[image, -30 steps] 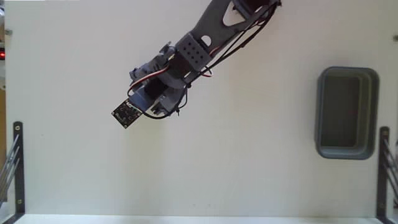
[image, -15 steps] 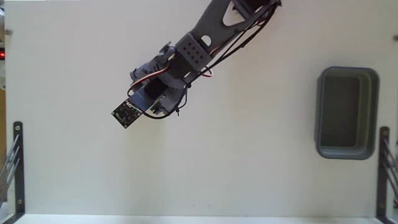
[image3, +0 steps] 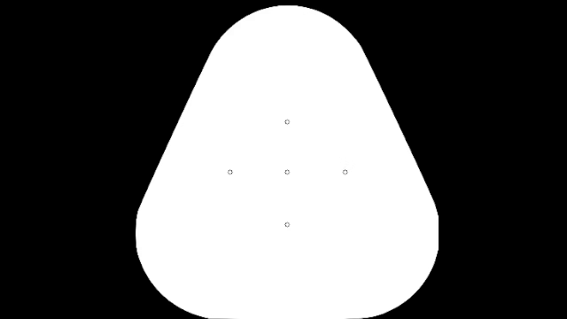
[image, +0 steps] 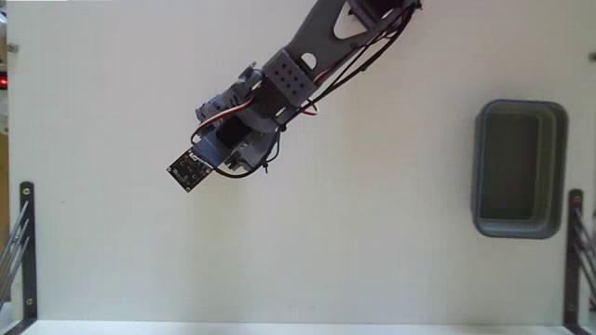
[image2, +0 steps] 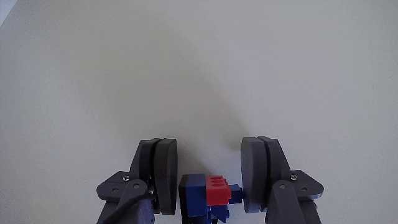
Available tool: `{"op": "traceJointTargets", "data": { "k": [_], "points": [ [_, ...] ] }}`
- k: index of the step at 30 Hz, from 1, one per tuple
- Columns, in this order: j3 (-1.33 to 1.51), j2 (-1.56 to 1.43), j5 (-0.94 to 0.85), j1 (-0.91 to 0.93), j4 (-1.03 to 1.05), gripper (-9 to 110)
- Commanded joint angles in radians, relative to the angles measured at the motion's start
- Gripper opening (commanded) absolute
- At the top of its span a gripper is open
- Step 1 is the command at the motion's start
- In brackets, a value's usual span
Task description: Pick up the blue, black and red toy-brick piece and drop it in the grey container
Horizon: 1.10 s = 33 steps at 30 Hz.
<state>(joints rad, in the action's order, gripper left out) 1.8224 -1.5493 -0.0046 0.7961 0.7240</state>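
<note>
The arm (image: 321,51) is built of dark grey plastic, with a perforated block just above the gripper (image: 228,154). Black and red cables are looped alongside it. A small black circuit board (image: 189,168) with pale dots is mounted beside the gripper. In the wrist view, two rounded grey fingers (image2: 160,174) are seen, each with a screw below it.

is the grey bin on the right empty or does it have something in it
Empty: in the fixed view the dark grey rounded-rectangular plastic bin shows only its bare floor. The blue, red and black toy-brick piece sits between the fingers.
</note>
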Motion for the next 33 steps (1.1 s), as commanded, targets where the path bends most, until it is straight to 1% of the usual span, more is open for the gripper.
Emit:
{"op": "traceJointTargets", "data": {
  "k": [1, 33],
  "points": [
    [0.006, -0.031, 0.005, 0.022, -0.022, 60],
    [0.006, -0.031, 0.005, 0.022, -0.022, 51]
  ]
}}
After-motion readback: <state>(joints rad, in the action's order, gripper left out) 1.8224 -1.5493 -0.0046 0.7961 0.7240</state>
